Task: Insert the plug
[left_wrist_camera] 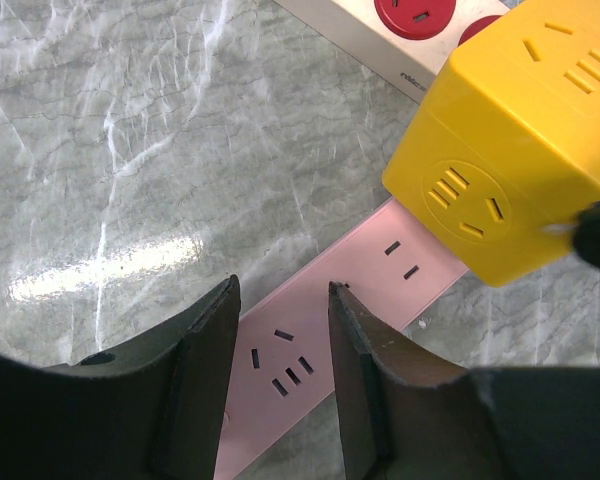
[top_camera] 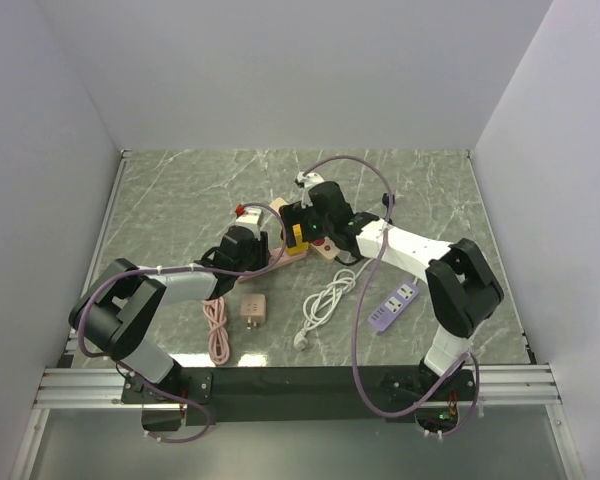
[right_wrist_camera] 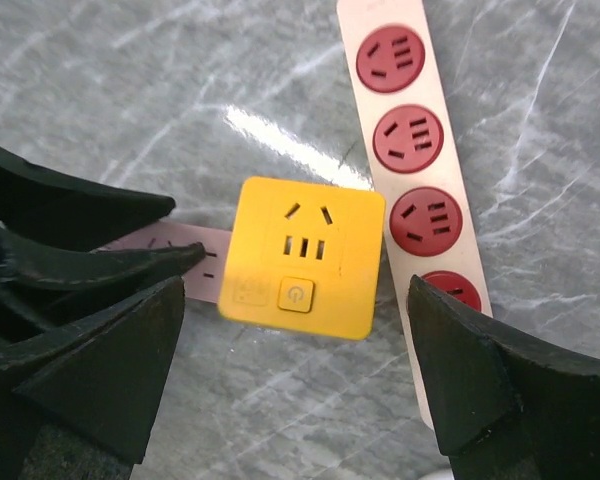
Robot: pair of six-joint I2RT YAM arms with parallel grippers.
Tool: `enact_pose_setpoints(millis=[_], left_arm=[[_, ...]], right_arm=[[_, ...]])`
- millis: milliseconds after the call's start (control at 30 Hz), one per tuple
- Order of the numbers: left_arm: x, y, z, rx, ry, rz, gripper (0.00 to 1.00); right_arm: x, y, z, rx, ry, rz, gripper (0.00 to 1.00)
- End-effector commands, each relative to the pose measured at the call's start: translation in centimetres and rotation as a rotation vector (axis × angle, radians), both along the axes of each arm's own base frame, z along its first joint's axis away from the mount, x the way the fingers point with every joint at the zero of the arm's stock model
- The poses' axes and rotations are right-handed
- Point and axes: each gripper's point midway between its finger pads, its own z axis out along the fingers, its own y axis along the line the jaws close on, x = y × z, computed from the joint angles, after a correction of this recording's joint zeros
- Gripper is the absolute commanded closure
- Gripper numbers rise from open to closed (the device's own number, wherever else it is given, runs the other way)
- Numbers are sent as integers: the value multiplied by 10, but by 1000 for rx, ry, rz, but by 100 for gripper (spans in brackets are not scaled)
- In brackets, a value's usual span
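The yellow plug is a cube that sits on the far end of a flat pink power strip. It also shows in the left wrist view and in the top view. My right gripper hangs above it, open wide, one finger on each side, with a gap to the cube on both sides. My left gripper is narrowly open. Its fingertips are down over the pink strip near a socket, and nothing is clamped between them.
A white strip with red sockets lies right beside the plug. Nearer the arm bases are a purple power strip, a coiled white cable, a pink cable and a small pink adapter. White walls enclose the table.
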Motion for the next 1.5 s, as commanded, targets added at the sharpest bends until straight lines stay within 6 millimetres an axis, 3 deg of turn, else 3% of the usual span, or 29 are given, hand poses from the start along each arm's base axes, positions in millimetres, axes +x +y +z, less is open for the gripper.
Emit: enact_pose_setpoints(millis=[0, 300, 500, 700, 900, 1000, 1033, 1100, 1467], left_arm=[[-11, 2, -15, 41, 64, -23, 54], [-11, 2, -15, 41, 64, -23, 54], [-11, 2, -16, 43, 65, -24, 54], [-12, 3, -16, 43, 65, -24, 54], [-11, 3, -15, 42, 62, -23, 54], [-11, 2, -15, 43, 63, -24, 54], [-11, 3, -16, 43, 64, -21, 54], [-10, 3, -15, 43, 62, -22, 54], [-10, 3, -16, 45, 63, -20, 55]], right_arm=[[10, 5, 6, -23, -22, 17, 2], [19, 16, -5, -69, -20, 36, 2], [20, 19, -16, -112, -6, 37, 8], [12, 18, -24, -150, 8, 42, 24], [1, 15, -31, -189, 14, 41, 52], [-4, 13, -37, -216, 12, 37, 67], [-5, 12, -39, -221, 16, 30, 82], [-7, 9, -45, -237, 18, 17, 98], [-30, -8, -66, -259, 43, -32, 100]])
